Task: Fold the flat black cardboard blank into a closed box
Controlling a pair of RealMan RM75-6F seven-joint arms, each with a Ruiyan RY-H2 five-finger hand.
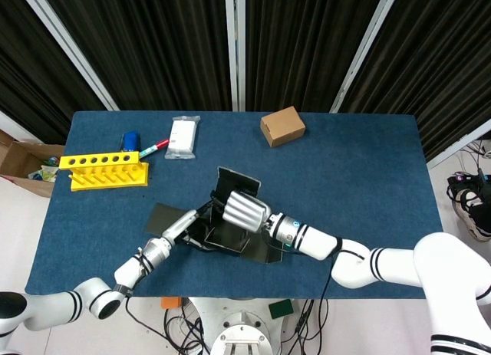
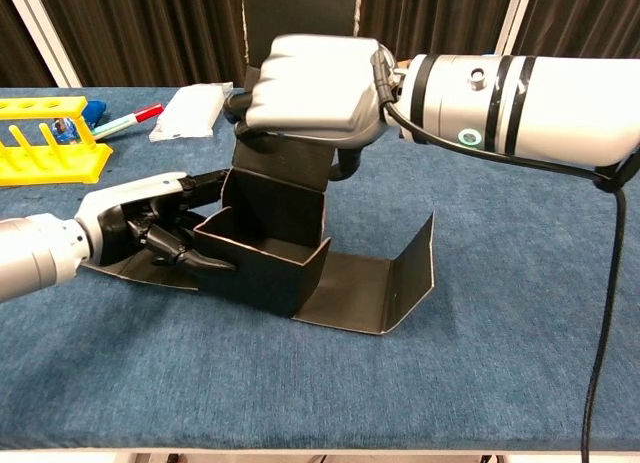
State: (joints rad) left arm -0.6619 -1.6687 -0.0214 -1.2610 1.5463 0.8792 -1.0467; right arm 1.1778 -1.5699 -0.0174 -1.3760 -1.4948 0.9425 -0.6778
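Well, the matte black cardboard box [image 2: 265,258] sat half-formed on the blue cloth surface [image 2: 500,283], right hand [image 2: 310,83] clamped on its upright flap, left hand [image 2: 150,228] gripping its side wall; yellow rack [image 2: 45,148] behind.

One black cardboard blank [image 1: 230,217], one brown box [image 1: 282,126], one yellow rack [image 1: 103,171], one white packet [image 1: 182,136], one marker [image 1: 153,148], one blue object [image 1: 131,139]; two hands: left hand [image 1: 180,228], right hand [image 1: 244,211].
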